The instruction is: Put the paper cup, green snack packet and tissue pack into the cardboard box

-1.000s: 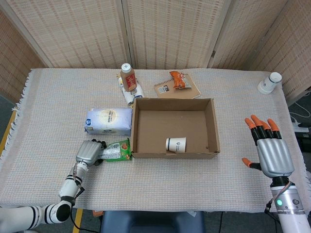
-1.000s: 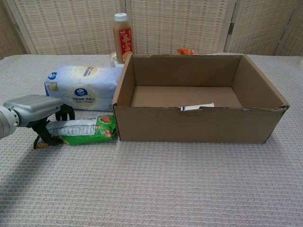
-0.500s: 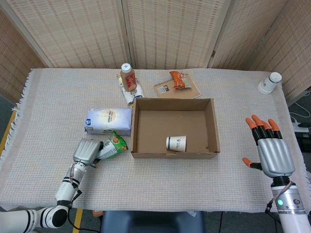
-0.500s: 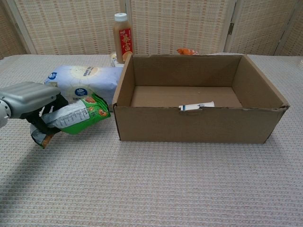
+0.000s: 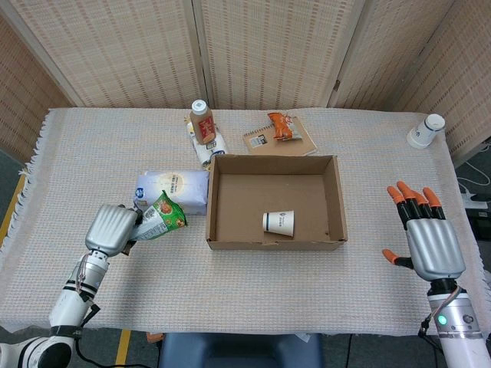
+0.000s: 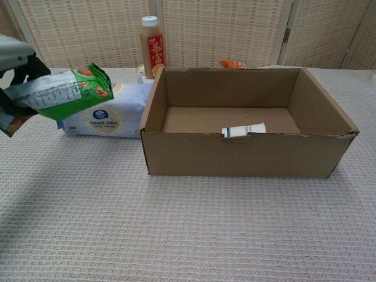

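Observation:
My left hand [image 5: 112,228] [image 6: 13,59] holds the green snack packet [image 5: 162,217] [image 6: 61,91] in the air, left of the cardboard box [image 5: 230,242] [image 6: 247,155] and in front of the tissue pack [image 5: 173,188] [image 6: 108,111]. The tissue pack lies on the cloth against the box's left wall. A paper cup [image 5: 279,221] [image 6: 244,129] lies on its side inside the box near the front wall. My right hand [image 5: 426,238] hovers open at the table's right side, fingers spread, holding nothing.
Behind the box stand a brown drink bottle [image 5: 202,123] [image 6: 152,46], a notebook [image 5: 295,138] with an orange snack packet [image 5: 283,126] on it. A white lidded bottle stands at the far right corner. Wicker screens close off the back.
My left hand has lifted the green snack packet off the cloth and drawn it up and to the left. The cup in the box shifted slightly. The right hand stayed still.

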Controlling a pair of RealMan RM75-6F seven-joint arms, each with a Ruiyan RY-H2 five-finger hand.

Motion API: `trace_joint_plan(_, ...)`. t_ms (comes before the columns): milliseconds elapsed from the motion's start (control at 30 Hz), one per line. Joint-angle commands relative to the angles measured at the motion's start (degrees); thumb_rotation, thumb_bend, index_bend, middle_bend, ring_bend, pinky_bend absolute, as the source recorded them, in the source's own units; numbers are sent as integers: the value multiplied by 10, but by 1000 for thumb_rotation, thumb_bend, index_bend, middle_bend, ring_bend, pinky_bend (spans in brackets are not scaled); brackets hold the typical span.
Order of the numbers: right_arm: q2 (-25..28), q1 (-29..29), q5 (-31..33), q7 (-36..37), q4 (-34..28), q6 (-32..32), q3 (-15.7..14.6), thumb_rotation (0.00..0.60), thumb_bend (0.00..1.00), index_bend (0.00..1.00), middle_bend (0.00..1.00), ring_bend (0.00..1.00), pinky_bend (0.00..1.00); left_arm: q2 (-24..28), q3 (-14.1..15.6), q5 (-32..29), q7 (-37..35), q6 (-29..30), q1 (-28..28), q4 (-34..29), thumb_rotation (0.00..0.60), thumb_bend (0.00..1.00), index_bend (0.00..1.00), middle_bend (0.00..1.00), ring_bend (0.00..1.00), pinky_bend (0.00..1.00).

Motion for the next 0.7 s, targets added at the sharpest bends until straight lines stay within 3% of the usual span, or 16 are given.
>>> trace_joint_plan(33,0,0,0,0,-1,1,0,600,73,60,0,0,0,26,-35,1,29,11,-27,-50,600,439,821,960,793,923)
trace_joint_plan(133,-1,-1,-3,-2,-2,3,0,600,73,60,0,0,0,2,-67,10,38,19,-56,-45,600,439,821,960,793,923)
trace_joint_plan(300,0,-2,-9,1,-3,5,-1,600,73,60,0,0,0,-98,-111,16,43,30,-112,20,600,441,821,960,793,923)
trace_joint_plan(467,1,-3,-9,4,-2,7,0,600,73,60,0,0,0,-134,-122,14,44,31,-131,48,600,440,821,960,793,923)
trace_joint_plan(600,8,-6,-11,14,-3,11,4,600,73,60,0,0,0,-247,-154,-17,43,22,-191,146,600,439,821,960,793,923)
trace_joint_plan(700,11,-7,-12,18,-3,12,5,600,73,60,0,0,0,-303,-161,-20,38,36,-210,189,600,442,821,960,793,922)
